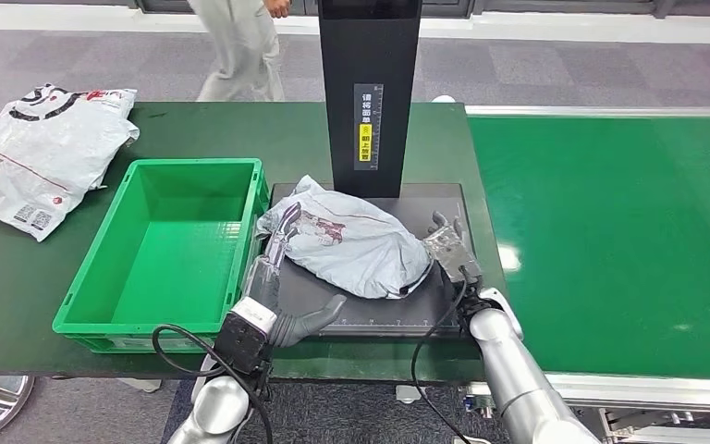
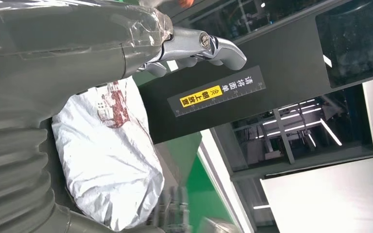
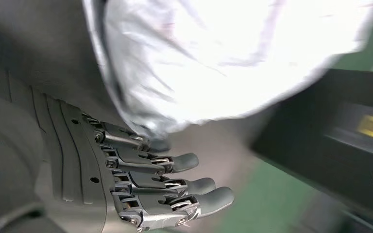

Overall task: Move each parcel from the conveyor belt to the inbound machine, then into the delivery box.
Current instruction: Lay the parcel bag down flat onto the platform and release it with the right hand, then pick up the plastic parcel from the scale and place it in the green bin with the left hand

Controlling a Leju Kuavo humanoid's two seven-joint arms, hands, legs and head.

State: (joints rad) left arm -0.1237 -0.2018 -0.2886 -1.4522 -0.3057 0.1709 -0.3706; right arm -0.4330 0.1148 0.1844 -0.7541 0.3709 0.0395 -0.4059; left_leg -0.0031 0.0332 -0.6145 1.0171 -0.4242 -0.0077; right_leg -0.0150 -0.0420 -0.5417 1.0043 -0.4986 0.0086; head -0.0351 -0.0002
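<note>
The left hand [image 1: 277, 254] has its fingers [image 1: 286, 225] laid against the near-left end of the grey parcel [image 1: 356, 248], thumb spread low over the platform; whether they pinch the wrapper or only touch it I cannot tell. In the left wrist view the fingers [image 2: 201, 46] stretch out past the parcel [image 2: 109, 160], which speaks for a flat, pushing contact rather than a closed grasp. The right hand [image 1: 449, 248] rests its fingers [image 3: 184, 187] released and extended beside the parcel's right end, so the two hands bracket it as if to scoop it together.

The parcel lies at the middle of the head view on the dark plate of the inbound machine [image 1: 370, 92], below its black column, presumably for scanning. The green delivery box [image 1: 92, 301] stands just left of it on the bench [image 1: 18, 277], placed for a short transfer. The conveyor belt [image 1: 610, 231] fills the right side. Another bagged parcel [image 1: 42, 153] lies at upper left.
</note>
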